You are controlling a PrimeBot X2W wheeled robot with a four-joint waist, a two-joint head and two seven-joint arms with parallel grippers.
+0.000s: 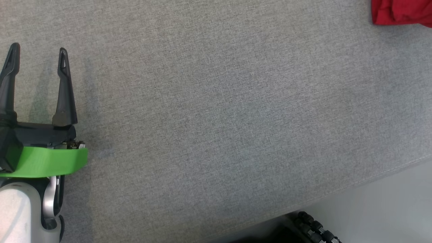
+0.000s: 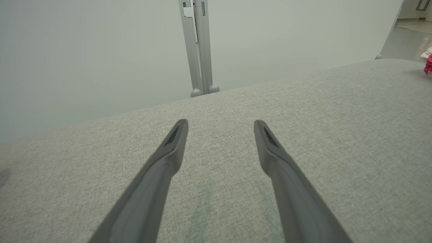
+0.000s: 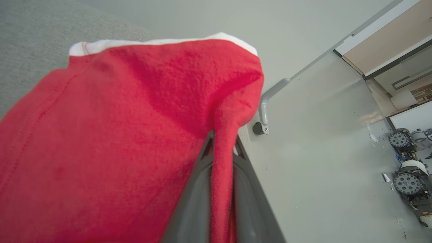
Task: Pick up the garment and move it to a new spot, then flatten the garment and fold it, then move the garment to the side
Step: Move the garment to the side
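The garment [image 3: 111, 135] is red fleece-like cloth with a white edge. In the right wrist view a fold of it is pinched between the two dark fingers of my right gripper [image 3: 222, 140], which is shut on it, and the rest drapes to the left over the grey surface. The head view catches a corner of the garment [image 1: 401, 11] at the top right. My left gripper [image 1: 38, 50] hovers open over the grey padded surface [image 1: 216, 111] at the left, nothing between its fingers [image 2: 172, 145]. A speck of the garment [image 2: 428, 65] sits at the far right of the left wrist view.
The grey fabric surface ends at a front edge [image 1: 388, 172], with pale floor [image 1: 388, 209] beyond. A grey post [image 2: 199, 50] stands behind its far edge. A metal leg with a caster [image 3: 266, 108] and wheeled machines [image 3: 408, 168] stand on the floor.
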